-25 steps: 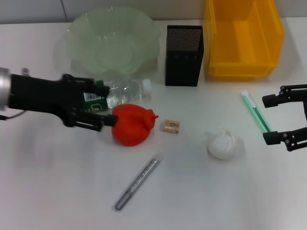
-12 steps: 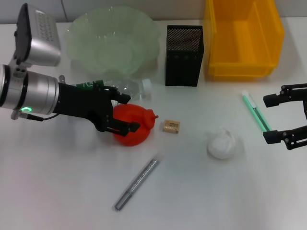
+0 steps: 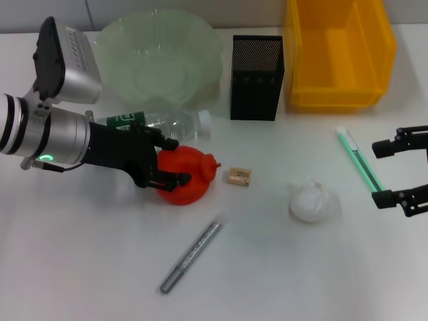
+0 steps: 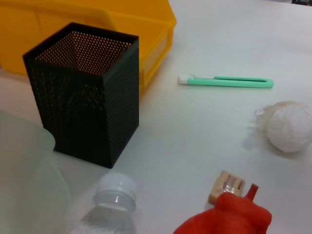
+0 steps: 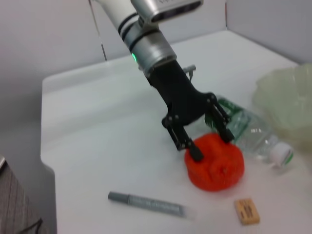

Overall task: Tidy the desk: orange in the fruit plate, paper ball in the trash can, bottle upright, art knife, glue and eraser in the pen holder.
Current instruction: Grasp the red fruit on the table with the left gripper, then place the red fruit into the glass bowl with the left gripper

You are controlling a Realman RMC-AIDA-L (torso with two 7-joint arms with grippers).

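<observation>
The orange (image 3: 190, 175) lies left of centre, and my left gripper (image 3: 175, 162) is open with a finger on either side of it; the right wrist view shows this left gripper (image 5: 212, 145) straddling the orange (image 5: 217, 165). The clear bottle (image 3: 167, 124) lies on its side just behind. Also on the table are the tan eraser (image 3: 238, 176), the grey glue stick (image 3: 190, 256), the white paper ball (image 3: 309, 202) and the green art knife (image 3: 358, 159). My right gripper (image 3: 386, 172) hangs open at the right edge, beside the knife.
The pale green fruit plate (image 3: 200, 40) stands at the back left, the black mesh pen holder (image 3: 257, 77) at the back centre, and the yellow bin (image 3: 338, 97) at the back right. The left wrist view shows the pen holder (image 4: 85, 92) and the knife (image 4: 226, 81).
My left arm has swung in and moved right, bringing its open fingers from beside the orange to around it. The right gripper has drifted slightly right.
</observation>
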